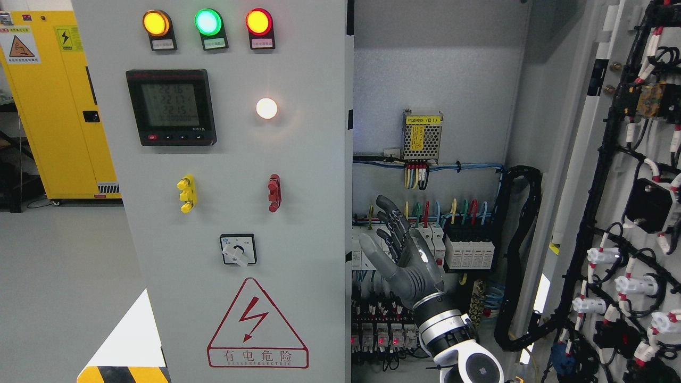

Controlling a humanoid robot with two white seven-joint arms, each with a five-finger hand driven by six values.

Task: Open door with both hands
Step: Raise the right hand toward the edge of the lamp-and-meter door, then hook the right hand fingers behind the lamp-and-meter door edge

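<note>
The right hand is up inside the cabinet with fingers spread, holding nothing. The left door stands tall just to its left, maybe not touching. The right door already swings wide.

We see a grey floor at the left, with a yellow cabinet standing on it at the back, and the grey electrical cabinet standing nearer us. A white patch and a yellow-and-black striped marking lie on the floor by the cabinet's foot. A dark cable trails on the floor beside the yellow cabinet.
</note>
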